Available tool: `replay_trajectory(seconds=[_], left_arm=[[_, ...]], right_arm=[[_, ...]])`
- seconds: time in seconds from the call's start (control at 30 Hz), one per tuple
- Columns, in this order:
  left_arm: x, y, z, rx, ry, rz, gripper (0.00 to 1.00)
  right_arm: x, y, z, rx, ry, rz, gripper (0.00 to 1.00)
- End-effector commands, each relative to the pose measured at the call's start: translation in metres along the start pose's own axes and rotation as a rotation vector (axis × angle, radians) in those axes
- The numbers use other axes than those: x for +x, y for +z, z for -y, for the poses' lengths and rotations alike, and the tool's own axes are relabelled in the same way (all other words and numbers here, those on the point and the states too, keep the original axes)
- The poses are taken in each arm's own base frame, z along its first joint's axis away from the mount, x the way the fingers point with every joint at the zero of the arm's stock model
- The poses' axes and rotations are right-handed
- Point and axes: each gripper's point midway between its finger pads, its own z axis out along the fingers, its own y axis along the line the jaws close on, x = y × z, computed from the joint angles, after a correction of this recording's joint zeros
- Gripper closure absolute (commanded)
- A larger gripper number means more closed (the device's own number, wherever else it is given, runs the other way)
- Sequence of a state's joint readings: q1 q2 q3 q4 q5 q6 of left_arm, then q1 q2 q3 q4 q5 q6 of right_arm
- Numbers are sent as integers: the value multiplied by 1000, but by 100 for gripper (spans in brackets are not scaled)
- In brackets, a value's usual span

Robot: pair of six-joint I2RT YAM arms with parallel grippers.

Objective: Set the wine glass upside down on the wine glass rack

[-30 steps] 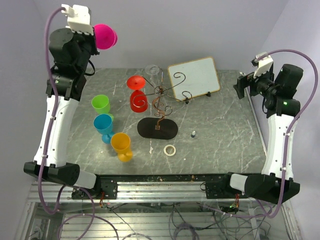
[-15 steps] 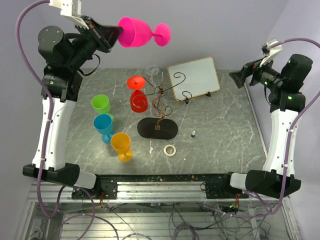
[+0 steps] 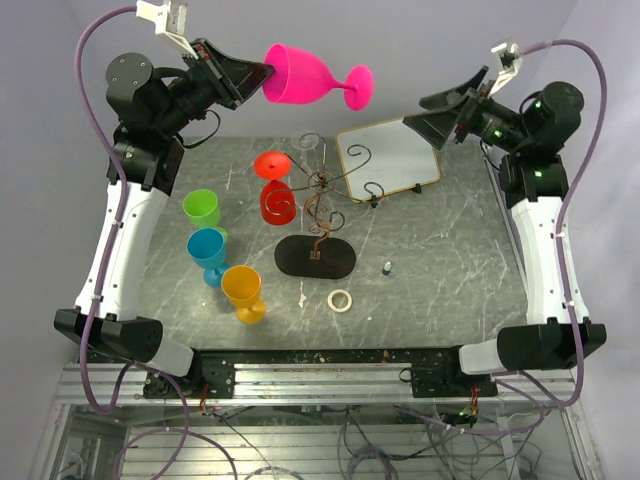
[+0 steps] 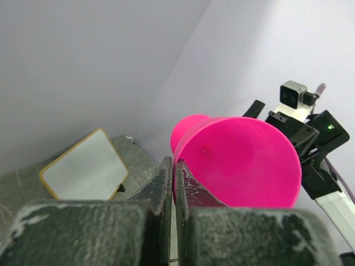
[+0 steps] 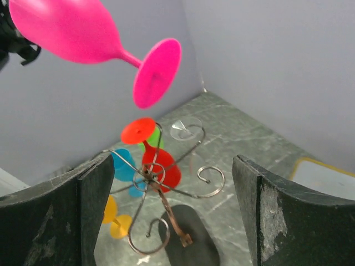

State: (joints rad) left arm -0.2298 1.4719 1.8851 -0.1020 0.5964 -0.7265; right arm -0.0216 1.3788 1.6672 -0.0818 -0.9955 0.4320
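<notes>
Pink wine glass (image 3: 310,78) lies sideways high in the air, at eleven o'clock from the wine glass rack (image 3: 322,190), its rim pinched by the left gripper (image 3: 268,70). The right gripper (image 3: 412,113) gapes empty. Inverting and hanging are not yet done.

A red wine glass (image 3: 275,197) fills the wine glass rack's (image 3: 316,256) left side, a clear glass (image 3: 306,141) its back. The right and near scroll arms (image 3: 375,190) hang bare, with the whiteboard (image 3: 390,155) just behind.
</notes>
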Motion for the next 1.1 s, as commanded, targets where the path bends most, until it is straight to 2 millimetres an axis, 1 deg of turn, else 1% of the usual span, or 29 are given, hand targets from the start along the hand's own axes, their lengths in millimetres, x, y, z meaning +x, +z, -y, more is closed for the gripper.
replay_trajectory(seconds=[0.0, 0.17, 0.3, 0.33, 0.43, 0.53, 0.6, 0.7, 0.87, 0.97, 1.07], left_arm=[[2, 4, 17, 62, 6, 6, 93], [13, 7, 15, 54, 0, -10, 93], [14, 9, 15, 46, 18, -7, 93], [13, 9, 14, 43, 22, -2, 93], [12, 11, 12, 34, 42, 4, 93], [7, 12, 9, 8, 90, 14, 93], [2, 12, 9, 0, 112, 28, 93], [0, 14, 8, -9, 145, 29, 93], [2, 15, 6, -15, 157, 28, 93], [2, 16, 3, -31, 169, 29, 93], [2, 16, 4, -27, 178, 27, 93]], right_arm=[[-20, 26, -13, -54, 57, 58, 14], [-22, 55, -16, -81, 78, 62, 15], [-22, 69, -24, -113, 77, 58, 18], [-20, 73, -26, -113, 79, 54, 20], [-16, 80, -26, -92, 69, 42, 28], [-9, 84, -21, -56, 81, 30, 36], [-5, 85, -19, -42, 93, 24, 42], [-3, 87, -19, -38, 107, 21, 53], [5, 93, -14, -19, 128, 10, 59], [9, 96, -17, -36, 140, 6, 61], [10, 101, -20, -46, 145, 1, 64]])
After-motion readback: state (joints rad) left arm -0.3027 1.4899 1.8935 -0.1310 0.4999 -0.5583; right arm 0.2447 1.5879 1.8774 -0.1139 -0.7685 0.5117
